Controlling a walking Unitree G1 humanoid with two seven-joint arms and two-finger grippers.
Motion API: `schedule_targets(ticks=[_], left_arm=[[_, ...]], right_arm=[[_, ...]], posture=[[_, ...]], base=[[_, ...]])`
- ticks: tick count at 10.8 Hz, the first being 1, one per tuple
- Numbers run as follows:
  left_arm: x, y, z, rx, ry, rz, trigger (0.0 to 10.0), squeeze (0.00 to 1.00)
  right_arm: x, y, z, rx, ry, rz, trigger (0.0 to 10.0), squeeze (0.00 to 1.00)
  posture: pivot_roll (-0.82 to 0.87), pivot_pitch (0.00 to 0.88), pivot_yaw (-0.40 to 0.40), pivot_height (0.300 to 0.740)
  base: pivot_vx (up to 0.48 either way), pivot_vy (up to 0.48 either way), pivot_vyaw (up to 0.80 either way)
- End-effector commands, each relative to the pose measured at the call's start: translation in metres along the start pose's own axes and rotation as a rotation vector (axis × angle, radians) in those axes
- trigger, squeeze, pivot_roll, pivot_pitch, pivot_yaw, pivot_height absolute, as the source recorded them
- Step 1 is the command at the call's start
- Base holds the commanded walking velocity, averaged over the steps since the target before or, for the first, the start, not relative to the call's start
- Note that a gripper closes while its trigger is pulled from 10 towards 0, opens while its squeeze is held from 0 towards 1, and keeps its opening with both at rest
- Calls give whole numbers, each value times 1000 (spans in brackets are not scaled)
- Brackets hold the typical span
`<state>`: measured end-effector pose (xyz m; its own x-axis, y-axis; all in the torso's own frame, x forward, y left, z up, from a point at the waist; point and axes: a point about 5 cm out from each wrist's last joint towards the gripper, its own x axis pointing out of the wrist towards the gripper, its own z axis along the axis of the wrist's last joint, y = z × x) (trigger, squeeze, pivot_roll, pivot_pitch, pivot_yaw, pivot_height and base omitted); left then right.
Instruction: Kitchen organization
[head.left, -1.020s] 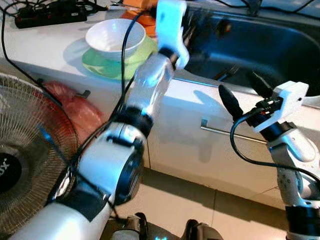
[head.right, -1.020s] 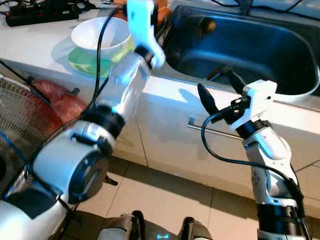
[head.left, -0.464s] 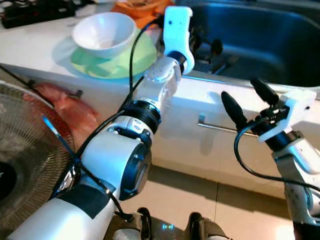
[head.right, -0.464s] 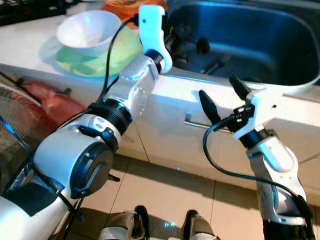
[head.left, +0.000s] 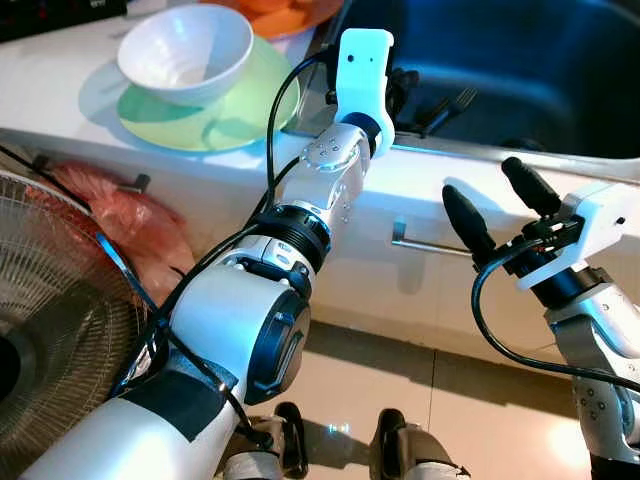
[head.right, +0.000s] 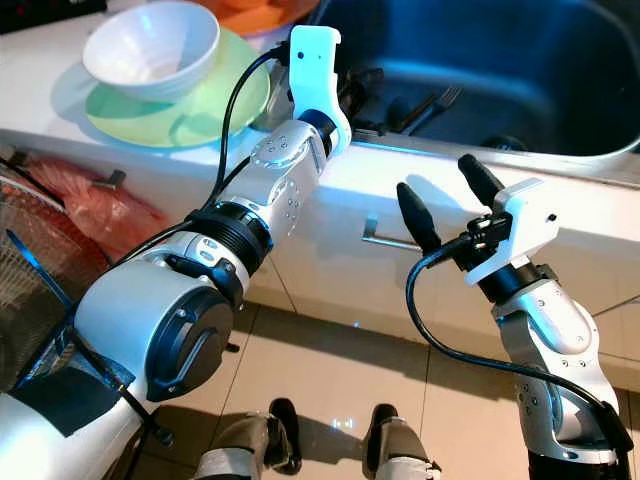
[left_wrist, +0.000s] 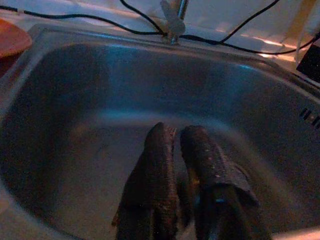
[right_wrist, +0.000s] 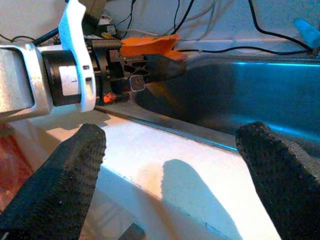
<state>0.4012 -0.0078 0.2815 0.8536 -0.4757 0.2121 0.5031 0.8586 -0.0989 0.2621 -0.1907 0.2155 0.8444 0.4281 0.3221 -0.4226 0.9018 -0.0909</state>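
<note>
My left arm reaches over the counter edge and over the steel sink (head.left: 560, 70). Over the basin, my left gripper (left_wrist: 176, 134) hangs with its two black fingers (left_wrist: 159, 170) pressed close together, shut, and I cannot make out anything between them. A fork (head.left: 452, 102) lies on the sink floor just beyond that gripper. My right gripper (head.left: 492, 195) is wide open in front of the white counter edge, with nothing between its fingers (right_wrist: 70, 170). A white bowl (head.left: 185, 50) sits on a green plate (head.left: 235, 105) on the counter, left of the sink.
An orange plate (head.left: 285, 15) lies behind the green one. A cabinet handle (head.left: 425, 244) sits below the counter edge under my right gripper. A fan (head.left: 50, 340) and a red bag (head.left: 125, 215) stand at the left. The faucet (left_wrist: 172, 20) and cables run behind the sink.
The camera has tilted, so the whole scene has shifted. My left gripper has moved lower over the basin. The right gripper has stayed open before the counter.
</note>
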Motion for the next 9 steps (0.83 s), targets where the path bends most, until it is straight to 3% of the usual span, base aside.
schedule_targets(ticks=[1, 4, 5, 7, 9], left_arm=[[1, -1, 2, 23, 12, 5, 10000, 1000], [1, 3, 2, 18, 10, 27, 10000, 1000], [0, 5, 3, 27, 1, 37, 10000, 0], [-3, 21, 10, 55, -48, 81, 10000, 0], [-4, 27, 13, 65, -63, 94, 10000, 0]], right_arm=[[-2, 4, 0, 9, 6, 9, 10000, 0], [-1, 5, 0, 16, 9, 13, 10000, 0], [0, 4, -1, 18, 10, 14, 10000, 0], [4, 3, -3, 24, 10, 19, 10000, 0], [6, 3, -4, 25, 9, 21, 10000, 0]], posture=[[-173, 312, 82, 740], [-164, 314, 75, 740], [-160, 309, 73, 740], [-134, 298, 68, 740], [-128, 295, 65, 740]], base=[[0, 0, 0], [0, 0, 0], [0, 0, 0], [0, 0, 0], [0, 0, 0]])
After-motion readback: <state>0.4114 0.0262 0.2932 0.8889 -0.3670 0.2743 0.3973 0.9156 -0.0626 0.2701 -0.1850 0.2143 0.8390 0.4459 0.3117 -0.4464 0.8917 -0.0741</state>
